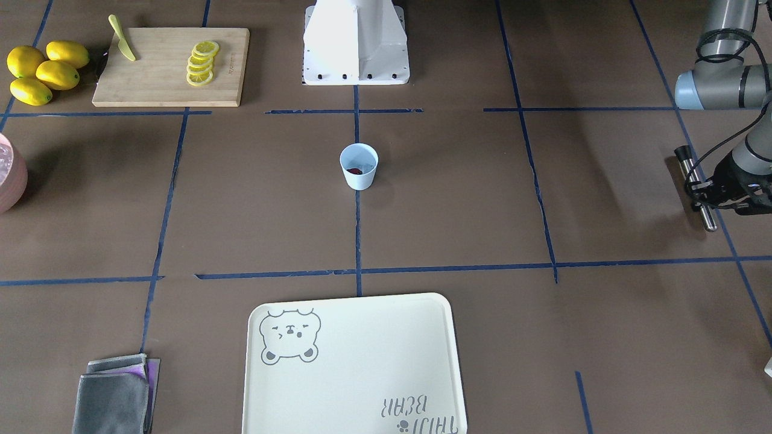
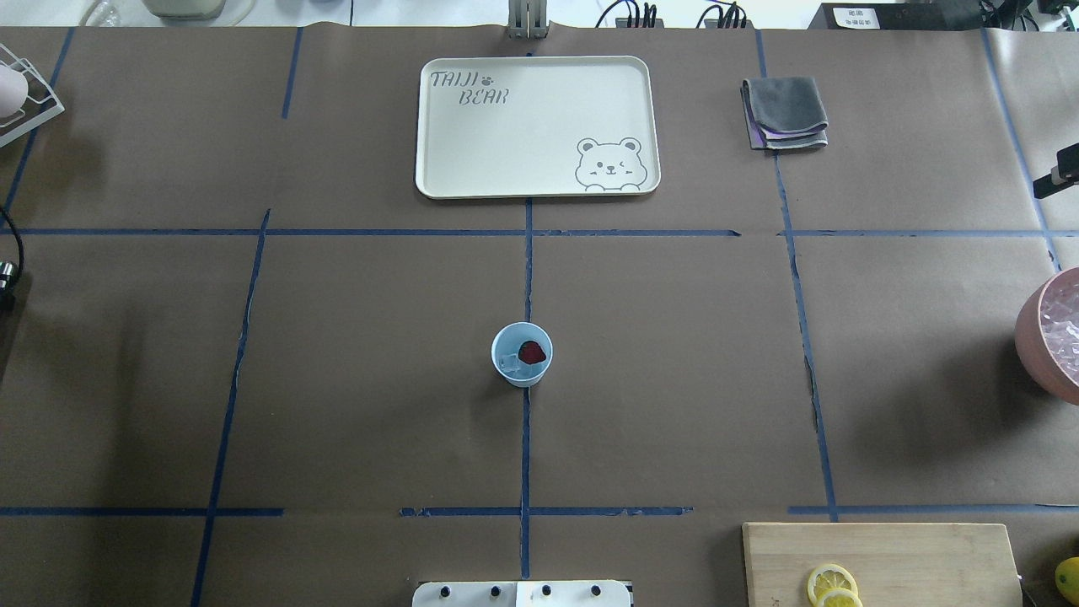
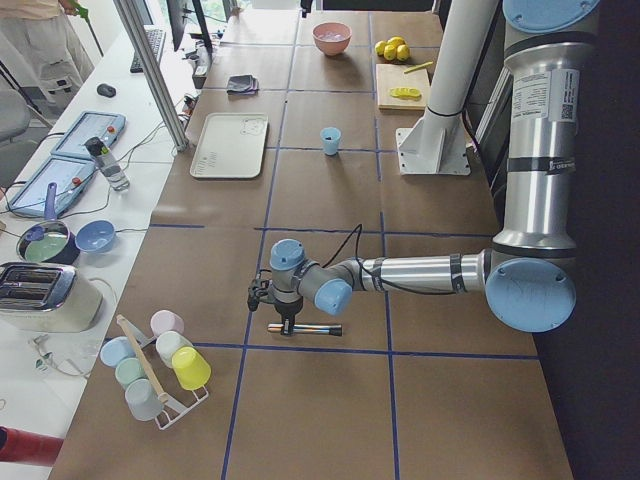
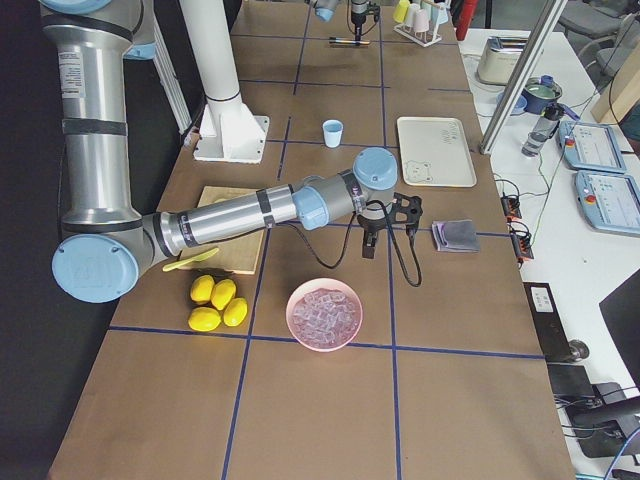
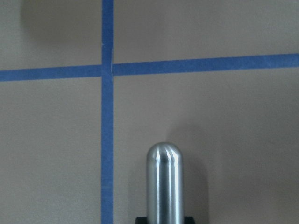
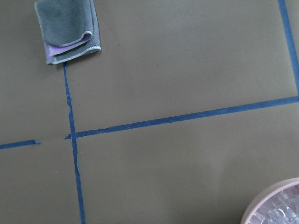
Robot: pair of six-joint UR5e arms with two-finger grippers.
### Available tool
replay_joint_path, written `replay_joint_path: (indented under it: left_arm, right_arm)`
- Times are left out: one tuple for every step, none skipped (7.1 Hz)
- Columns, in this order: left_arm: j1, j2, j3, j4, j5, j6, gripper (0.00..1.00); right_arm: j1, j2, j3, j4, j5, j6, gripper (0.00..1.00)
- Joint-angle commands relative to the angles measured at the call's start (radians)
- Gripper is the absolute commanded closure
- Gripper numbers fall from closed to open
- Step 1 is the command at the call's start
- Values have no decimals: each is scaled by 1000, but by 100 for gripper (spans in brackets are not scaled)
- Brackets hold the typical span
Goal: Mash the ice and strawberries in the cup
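Your left claw (image 1: pixel 704 196) is clamped on a metal rod (image 1: pixel 689 169), well away from the cup (image 2: pixel 524 379) sitting center of the tabletop (image 2: pixel 337 379) with the strawberry (image 2: pixel 531 351) and ice (image 2: pixel 509 363) inside; your right claw (image 4: pixel 370 240) is open and empty.

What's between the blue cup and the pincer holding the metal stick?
Only bare brown paper with a blue tape line, per the front-facing view, lies between the cup and the left pincer with its metal stick.
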Motion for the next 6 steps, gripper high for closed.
replay_joint_path:
  left_arm:
    - [4, 0, -1, 0, 0, 0, 92]
    - [4, 0, 0, 0, 0, 0, 78]
    - [4, 0, 2, 0, 0, 0, 41]
    - [4, 0, 2, 0, 0, 0, 14]
    - [4, 0, 2, 0, 0, 2, 0]
    - [4, 0, 0, 1, -3, 2, 0]
  right_arm:
    - [0, 0, 0, 0, 0, 0, 0]
    - [0, 0, 0, 0, 0, 0, 0]
    - [0, 0, 0, 0, 0, 0, 0]
    - [0, 0, 0, 0, 0, 0, 0]
    - [0, 0, 0, 0, 1, 0, 0]
    - [0, 2, 0, 0, 2, 0, 0]
